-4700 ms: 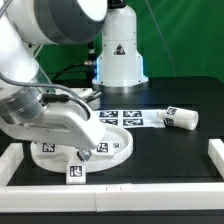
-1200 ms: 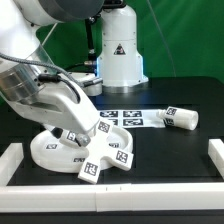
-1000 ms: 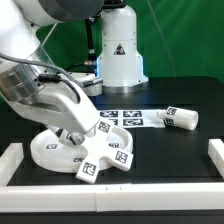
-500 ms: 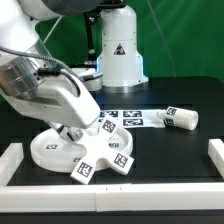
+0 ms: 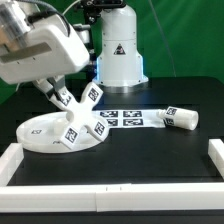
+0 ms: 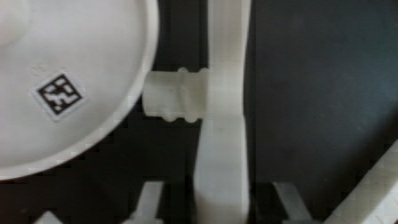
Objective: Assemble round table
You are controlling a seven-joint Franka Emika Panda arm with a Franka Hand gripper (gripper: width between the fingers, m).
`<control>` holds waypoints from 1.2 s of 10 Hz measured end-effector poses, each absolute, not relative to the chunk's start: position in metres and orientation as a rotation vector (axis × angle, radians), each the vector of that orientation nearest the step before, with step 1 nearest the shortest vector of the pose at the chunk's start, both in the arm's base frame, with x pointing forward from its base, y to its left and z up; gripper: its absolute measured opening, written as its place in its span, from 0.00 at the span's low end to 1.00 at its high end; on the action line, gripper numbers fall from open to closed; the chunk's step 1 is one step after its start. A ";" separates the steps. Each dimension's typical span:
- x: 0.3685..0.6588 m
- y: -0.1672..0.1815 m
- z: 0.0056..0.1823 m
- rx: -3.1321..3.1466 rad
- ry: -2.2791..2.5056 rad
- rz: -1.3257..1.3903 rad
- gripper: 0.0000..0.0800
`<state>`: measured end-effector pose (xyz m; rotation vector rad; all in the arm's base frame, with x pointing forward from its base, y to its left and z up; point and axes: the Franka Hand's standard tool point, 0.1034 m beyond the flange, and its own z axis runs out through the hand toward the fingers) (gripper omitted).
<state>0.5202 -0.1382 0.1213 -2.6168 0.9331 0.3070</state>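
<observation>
The wide round disc [image 5: 40, 134] lies flat on the black table at the exterior view's left. My gripper [image 5: 62, 101] is shut on the flat-armed piece [image 5: 86, 114] and holds it tilted on edge above the disc's right rim. In the wrist view the piece [image 6: 222, 120] runs edge-on between my fingers [image 6: 157, 205], its threaded stub [image 6: 173, 100] pointing toward the disc [image 6: 71, 70]. My gripper [image 6: 222, 208] straddles the piece's edge. The short cylinder [image 5: 181, 118] lies on its side at the right.
The marker board [image 5: 128, 119] lies flat to the right of the disc. White border rails run along the front [image 5: 110, 172], the left [image 5: 8, 158] and the right [image 5: 215, 152]. A white robot base [image 5: 118, 55] stands at the back.
My arm has risen. The flat-armed piece came up off the disc's front edge and now hangs tilted above the disc's right rim. The cylinder has not moved.
</observation>
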 end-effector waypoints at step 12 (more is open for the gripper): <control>0.477 -0.070 0.109 -2.534 1.193 0.458 0.14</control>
